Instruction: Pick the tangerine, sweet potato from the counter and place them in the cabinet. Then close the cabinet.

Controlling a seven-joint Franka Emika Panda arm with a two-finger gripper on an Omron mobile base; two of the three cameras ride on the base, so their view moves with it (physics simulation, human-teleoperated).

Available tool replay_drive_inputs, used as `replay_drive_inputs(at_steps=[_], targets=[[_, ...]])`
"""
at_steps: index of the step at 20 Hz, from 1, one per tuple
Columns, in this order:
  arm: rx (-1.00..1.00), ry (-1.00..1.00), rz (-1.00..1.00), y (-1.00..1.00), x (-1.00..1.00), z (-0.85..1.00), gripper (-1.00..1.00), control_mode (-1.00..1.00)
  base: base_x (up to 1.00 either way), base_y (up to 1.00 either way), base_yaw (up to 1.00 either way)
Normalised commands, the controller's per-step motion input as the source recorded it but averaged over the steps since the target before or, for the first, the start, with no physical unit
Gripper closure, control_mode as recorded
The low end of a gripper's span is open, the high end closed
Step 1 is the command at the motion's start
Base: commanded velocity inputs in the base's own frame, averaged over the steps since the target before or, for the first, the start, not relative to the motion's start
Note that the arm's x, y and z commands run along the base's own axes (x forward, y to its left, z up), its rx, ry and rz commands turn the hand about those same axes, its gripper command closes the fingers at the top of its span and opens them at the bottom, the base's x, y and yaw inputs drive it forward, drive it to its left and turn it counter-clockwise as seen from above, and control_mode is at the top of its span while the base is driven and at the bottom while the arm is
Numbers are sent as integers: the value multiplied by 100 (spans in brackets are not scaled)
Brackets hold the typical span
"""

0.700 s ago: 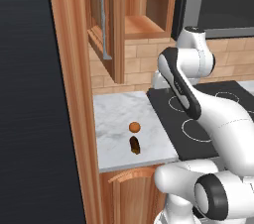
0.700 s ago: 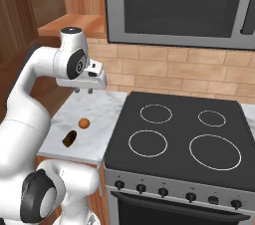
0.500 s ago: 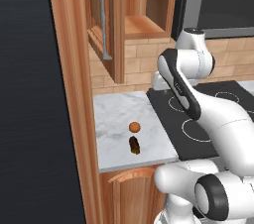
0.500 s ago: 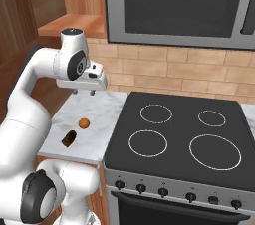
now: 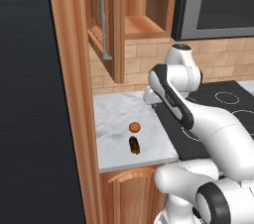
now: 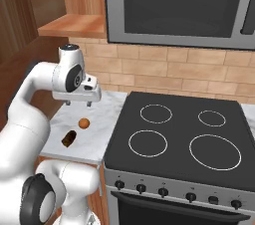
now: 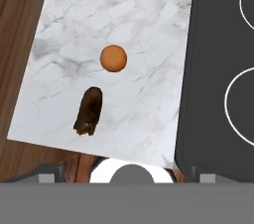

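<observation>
Nothing's moved yet: tangerine [image 7: 113, 58] and sweet potato [image 7: 89, 111] sit on the bench [image 7: 149, 94], cabinet [image 5: 115, 25] open, my jaws apart and empty.

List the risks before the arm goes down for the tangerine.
1. The tangerine is round and smooth on the counter; open fingers could nudge it rolling.
2. The sweet potato lies close beside it and might get bumped.
3. The sweet potato sits near the counter's front edge, so a push may drop it.
</observation>
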Motion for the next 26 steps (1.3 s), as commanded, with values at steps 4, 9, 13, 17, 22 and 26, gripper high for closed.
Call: replay_drive_inputs(at_steps=[4, 9, 13, 17, 22, 26], targets=[[0, 5, 1, 43, 0, -43, -100, -100, 0, 0, 0], [0, 3, 0, 40, 0, -34, -100, -100, 0, 0, 0], [0, 5, 0, 42, 0, -35, -100, -100, 0, 0, 0], [0, 5, 0, 35, 0, -45, -100, -100, 0, 0, 0], [0, 2, 0, 23, 0, -43, -100, -100, 0, 0, 0], [0, 0, 0, 1, 3, -35, -100, -100, 0, 0, 0]])
